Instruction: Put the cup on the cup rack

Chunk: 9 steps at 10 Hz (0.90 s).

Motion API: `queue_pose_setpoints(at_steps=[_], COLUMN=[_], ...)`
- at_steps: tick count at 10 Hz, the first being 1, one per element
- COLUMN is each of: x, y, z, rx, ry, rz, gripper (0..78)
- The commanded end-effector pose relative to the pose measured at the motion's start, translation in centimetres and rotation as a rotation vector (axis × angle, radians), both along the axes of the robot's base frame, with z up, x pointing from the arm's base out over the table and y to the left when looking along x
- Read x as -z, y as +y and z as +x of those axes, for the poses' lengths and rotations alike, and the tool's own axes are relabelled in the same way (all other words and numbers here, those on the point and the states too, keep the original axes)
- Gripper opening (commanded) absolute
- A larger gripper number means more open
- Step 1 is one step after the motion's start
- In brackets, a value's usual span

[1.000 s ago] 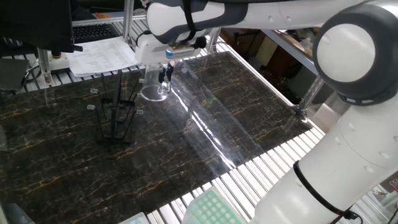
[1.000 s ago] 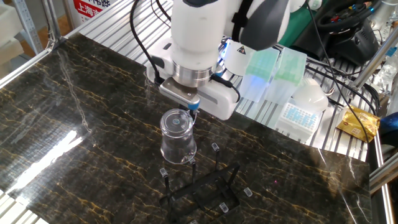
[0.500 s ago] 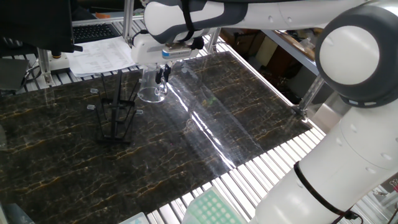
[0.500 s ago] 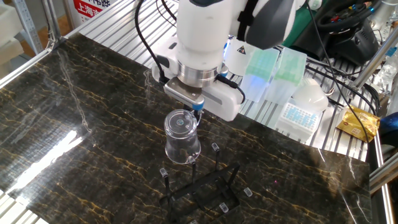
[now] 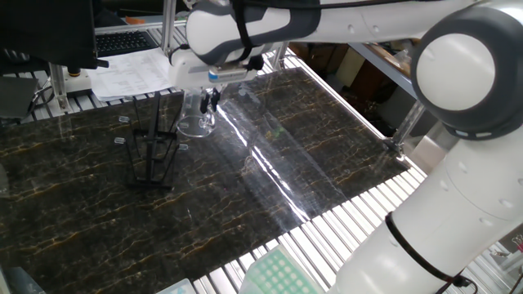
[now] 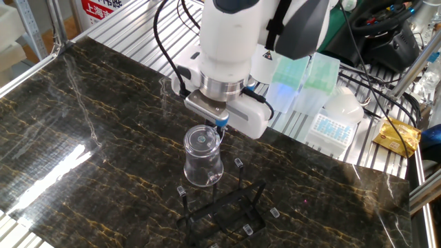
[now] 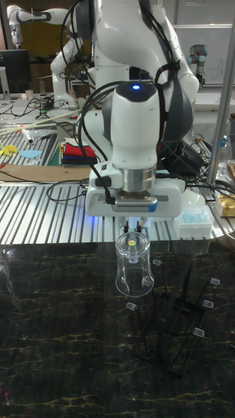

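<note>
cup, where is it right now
The cup hangs upside down in the hand, above the dark table, just left of the cup rack in the tall fixed view.

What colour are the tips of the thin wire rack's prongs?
Pale, whitish, on the black thin wire rack; clearest in the tall fixed view.

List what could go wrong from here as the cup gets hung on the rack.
1. The end effector pinches the clear cup only by its handle, mouth down; the smooth glass might slip.
2. The cup rack is thin wire; nudging a prong could tip it.
3. The cup hangs beside the prongs, so it may miss one.
</note>
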<state>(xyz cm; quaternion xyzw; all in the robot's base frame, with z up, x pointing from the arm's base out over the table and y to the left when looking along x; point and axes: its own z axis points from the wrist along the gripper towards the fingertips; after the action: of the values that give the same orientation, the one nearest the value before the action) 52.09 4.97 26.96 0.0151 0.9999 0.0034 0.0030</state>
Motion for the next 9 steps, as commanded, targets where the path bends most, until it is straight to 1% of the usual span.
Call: queue_pose_setpoints(at_steps=[1, 3, 4, 6, 8, 9], x=[0.9, 1.2, 1.3, 1.6, 2.5, 2.6], y=[0.7, 1.7, 2.2, 2.9, 3.0, 3.0], z=[0.3, 0.1, 0.1, 0.3, 0.5, 0.5], rx=[0.007, 0.012, 0.018, 0.023, 0.016, 0.016], ry=[-0.025, -0.02, -0.024, -0.03, -0.043, -0.043], rz=[0.018, 0.042, 0.047, 0.051, 0.052, 0.052], gripper=[1.1, 1.1, 1.1, 1.1, 1.1, 1.1])
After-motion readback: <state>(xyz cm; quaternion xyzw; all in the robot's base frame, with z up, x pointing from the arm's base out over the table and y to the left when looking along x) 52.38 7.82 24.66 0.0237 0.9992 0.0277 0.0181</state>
